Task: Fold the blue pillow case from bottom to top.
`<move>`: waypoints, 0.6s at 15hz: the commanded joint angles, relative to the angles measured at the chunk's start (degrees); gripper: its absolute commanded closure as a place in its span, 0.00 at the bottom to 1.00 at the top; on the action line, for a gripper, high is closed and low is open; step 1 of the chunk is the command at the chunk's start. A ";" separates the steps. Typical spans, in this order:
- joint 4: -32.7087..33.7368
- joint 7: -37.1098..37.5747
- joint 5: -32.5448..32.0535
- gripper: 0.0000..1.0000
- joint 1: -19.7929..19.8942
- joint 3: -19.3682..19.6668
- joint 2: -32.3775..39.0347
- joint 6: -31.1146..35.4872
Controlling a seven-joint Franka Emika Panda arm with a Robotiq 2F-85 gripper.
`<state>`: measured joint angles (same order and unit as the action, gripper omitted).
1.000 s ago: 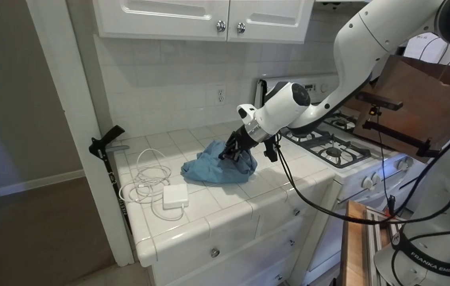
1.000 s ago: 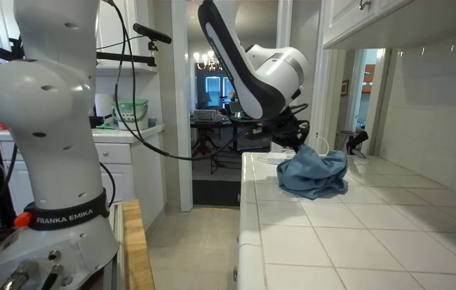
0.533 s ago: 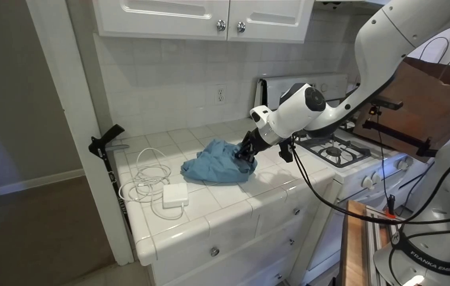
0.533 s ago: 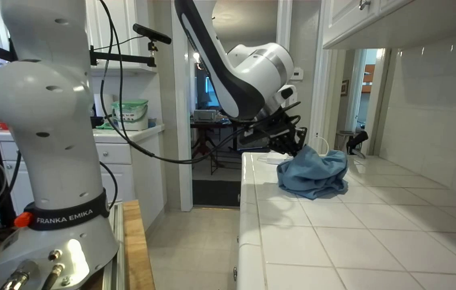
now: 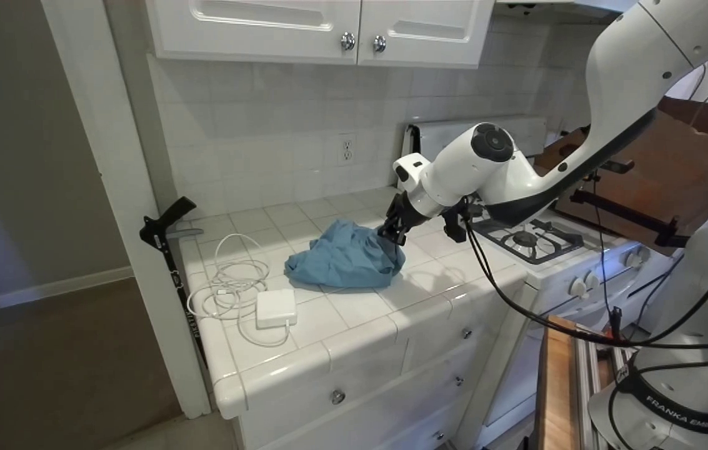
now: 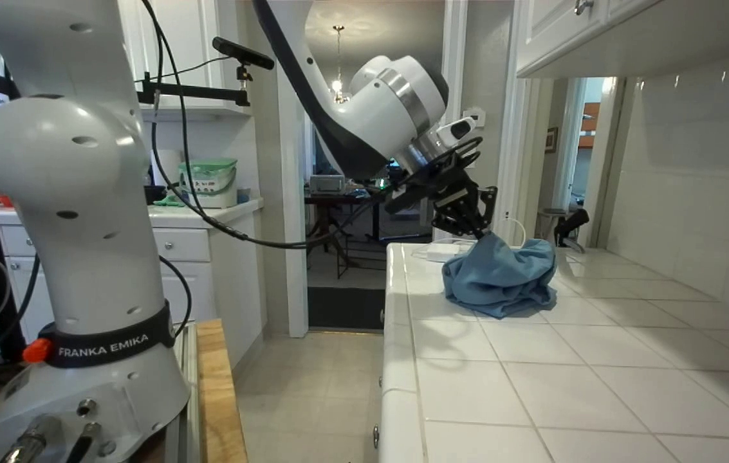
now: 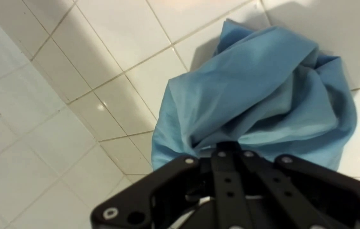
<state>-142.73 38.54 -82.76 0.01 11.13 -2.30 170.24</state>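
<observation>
Closest to me in the wrist view, my gripper (image 7: 229, 147) has its two fingers pressed together, tips at the fabric — whether a fold is caught between them, I cannot tell. The blue pillow case (image 7: 240, 86) lies right there, bunched in a rumpled heap on the white tiled countertop (image 6: 570, 386). Farther along, in an exterior view, I have a white power adapter (image 5: 276, 308) and its loosely coiled cable (image 5: 225, 292) — then a black reacher grabber (image 5: 155, 232) beside the white door frame (image 5: 124, 175).

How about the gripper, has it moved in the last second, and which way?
Yes: in an exterior view, the gripper has shifted toward the stove, which stands fixed.
</observation>
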 commanded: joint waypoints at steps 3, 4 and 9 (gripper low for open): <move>-5.01 -13.24 15.57 1.00 -0.87 -0.10 -4.13 -4.49; -5.03 -13.69 16.16 1.00 -0.65 0.07 -4.09 -5.25; -2.81 -9.70 10.28 1.00 1.05 1.32 -1.69 -2.76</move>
<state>-145.92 27.08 -69.43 0.15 11.82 -4.14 166.20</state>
